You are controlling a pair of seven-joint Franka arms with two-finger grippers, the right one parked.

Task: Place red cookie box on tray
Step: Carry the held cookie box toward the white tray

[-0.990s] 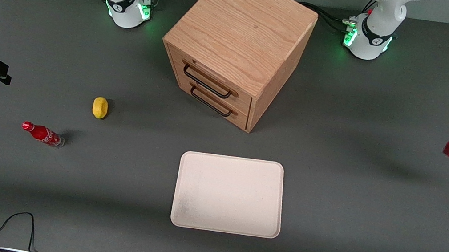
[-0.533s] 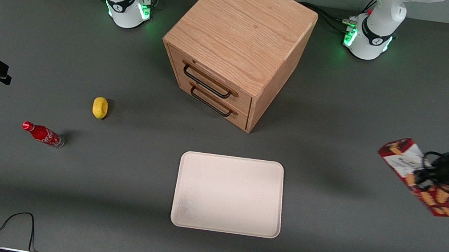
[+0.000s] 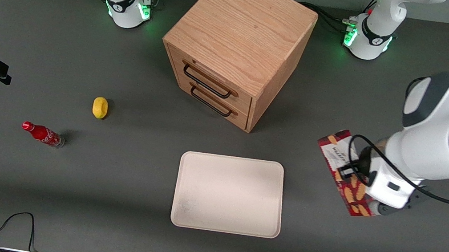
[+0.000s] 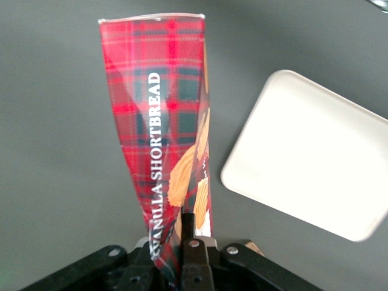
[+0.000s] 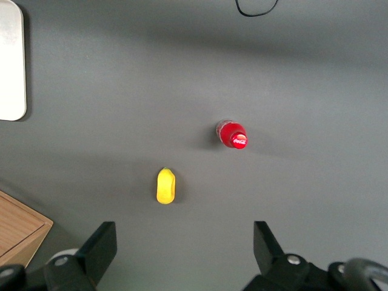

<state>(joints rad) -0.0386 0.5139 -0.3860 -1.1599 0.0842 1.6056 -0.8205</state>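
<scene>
Carried in from the working arm's end, red cookie box (image 3: pixel 342 172) (clamped in tool (image 3: pixel 361 178)) hangs at tray's (image 3: pixel 229 193) 3 o'clock, well apart; center before lowering flat.

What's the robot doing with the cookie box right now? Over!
Gripper shut on red cookie box, held above the table toward the working arm's end. Not over the tray yet. Nothing between them.

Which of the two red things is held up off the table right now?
The long dark-red tartan cookie box, clamped in the left end effector beside the cream tray. The small red soda bottle stands on the table.
</scene>
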